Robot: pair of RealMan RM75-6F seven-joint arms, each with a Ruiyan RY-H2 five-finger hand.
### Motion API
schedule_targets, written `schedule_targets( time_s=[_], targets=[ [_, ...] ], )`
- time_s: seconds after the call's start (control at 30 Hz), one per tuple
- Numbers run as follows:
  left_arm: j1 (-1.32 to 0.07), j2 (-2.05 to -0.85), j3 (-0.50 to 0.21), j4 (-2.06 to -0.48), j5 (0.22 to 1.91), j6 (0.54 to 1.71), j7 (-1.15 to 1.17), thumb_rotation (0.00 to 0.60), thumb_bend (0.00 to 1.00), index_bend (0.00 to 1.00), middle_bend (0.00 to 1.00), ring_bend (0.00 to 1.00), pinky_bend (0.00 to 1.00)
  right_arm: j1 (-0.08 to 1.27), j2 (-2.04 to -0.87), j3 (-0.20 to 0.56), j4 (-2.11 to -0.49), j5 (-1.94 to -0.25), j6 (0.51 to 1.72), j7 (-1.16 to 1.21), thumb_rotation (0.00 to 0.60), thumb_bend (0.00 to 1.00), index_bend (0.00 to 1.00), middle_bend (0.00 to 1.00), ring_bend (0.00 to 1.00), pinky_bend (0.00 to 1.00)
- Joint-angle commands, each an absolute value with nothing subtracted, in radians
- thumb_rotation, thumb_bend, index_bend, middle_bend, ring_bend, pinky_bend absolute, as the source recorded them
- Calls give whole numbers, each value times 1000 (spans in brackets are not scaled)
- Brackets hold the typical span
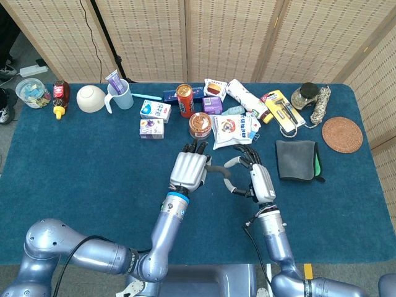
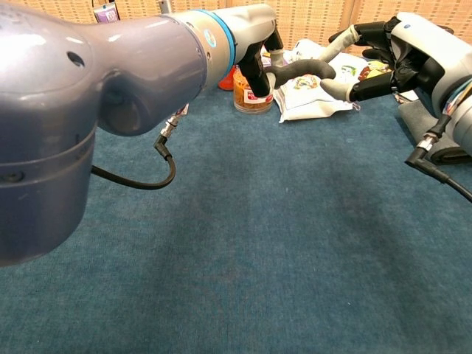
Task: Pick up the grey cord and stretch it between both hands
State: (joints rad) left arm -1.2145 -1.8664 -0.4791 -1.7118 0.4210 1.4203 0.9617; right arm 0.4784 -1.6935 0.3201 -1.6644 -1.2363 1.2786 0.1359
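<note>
The grey cord (image 2: 302,69) is a short, thick dark-grey length, and my left hand (image 1: 188,168) grips one end of it above the blue table. It sticks out to the right and is also visible in the head view as the cord (image 1: 216,168). My right hand (image 1: 255,178) faces the cord's free end with its fingers spread around it. The right thumb tip (image 2: 335,89) touches that end from below, while a fingertip (image 2: 341,40) stays a little above it. My right hand (image 2: 413,55) has not closed on the cord.
Just behind the hands stand an orange-lidded jar (image 1: 199,125) and a white snack bag (image 1: 234,128). A dark folded cloth (image 1: 297,160) lies to the right. A row of boxes, cans, a mug (image 1: 121,96) and a twine hank (image 1: 320,106) lines the back edge.
</note>
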Motion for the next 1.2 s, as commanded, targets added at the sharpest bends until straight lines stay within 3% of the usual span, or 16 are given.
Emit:
schedule_targets(
  time_s=[0.03,0.43,1.2],
  targets=[
    [-1215,-1867,-481,-1712,420,1419,962,600,578,717,152,22,146,478,-1695,321,-1663,-1236,1281,138,600,334,461,180,19,0],
    [-1216,-1865,-485,-1719,415,1423,973,600,578,716,152,16,145,477,-1697,322,-1655,-1230,1278,142,600,340,520,253,92,0],
    [-1220,-1871,-483,-1723,412,1426,985,600,576,713,152,9,145,478,-1689,318,-1664,-1227,1261,151,600,481,565,314,187,0]
  ],
)
